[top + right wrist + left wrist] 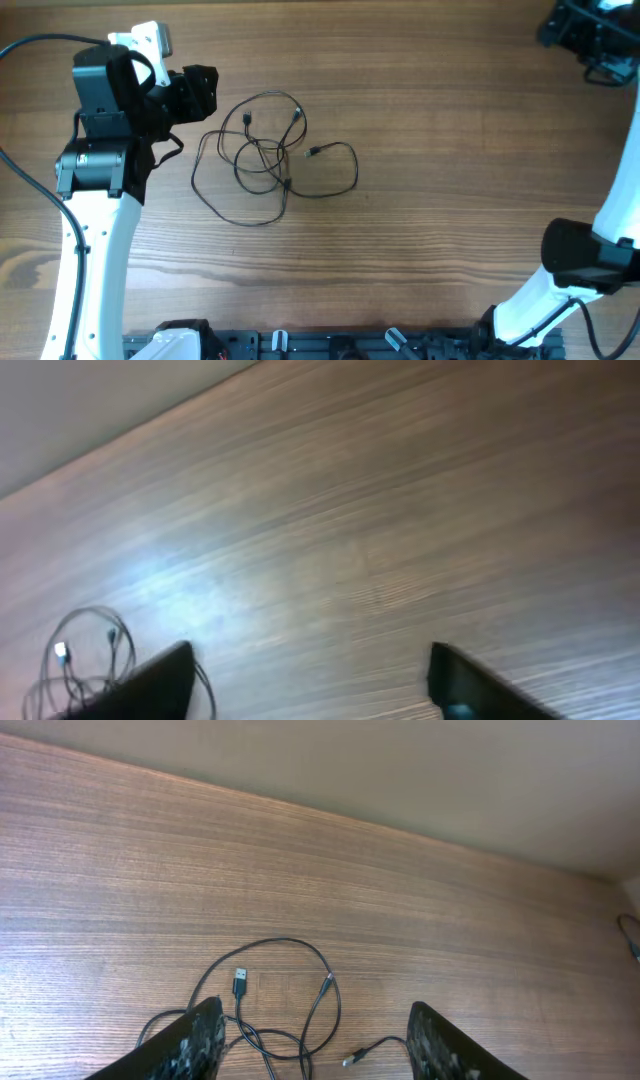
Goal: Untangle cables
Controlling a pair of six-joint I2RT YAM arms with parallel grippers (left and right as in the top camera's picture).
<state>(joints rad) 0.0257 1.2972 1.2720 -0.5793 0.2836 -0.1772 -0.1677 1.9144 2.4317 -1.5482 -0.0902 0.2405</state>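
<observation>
The left gripper (315,1022) has its two fingers (203,1032) spread apart, with nothing pinched between them. In the left wrist view, the far part of the cables (322,1003) shows on the table in the gap between them. From overhead, this gripper (200,92) sits just left of the pile, close to its outer loop.

The cables (262,150) are very thin black wires lying flat on the wooden table (450,150), left of its middle. They form several overlapping loops that cross in a knot near the centre. One wide loop sags toward the near edge and another bulges right. Three small plugs (246,121) lie among the loops. Any markings on them are too small to read.

The right gripper (310,658) is also spread, with only bare wood between its fingers. It is well away from the pile, at the far right corner, and the cables (85,650) show small at the left edge of its view.
</observation>
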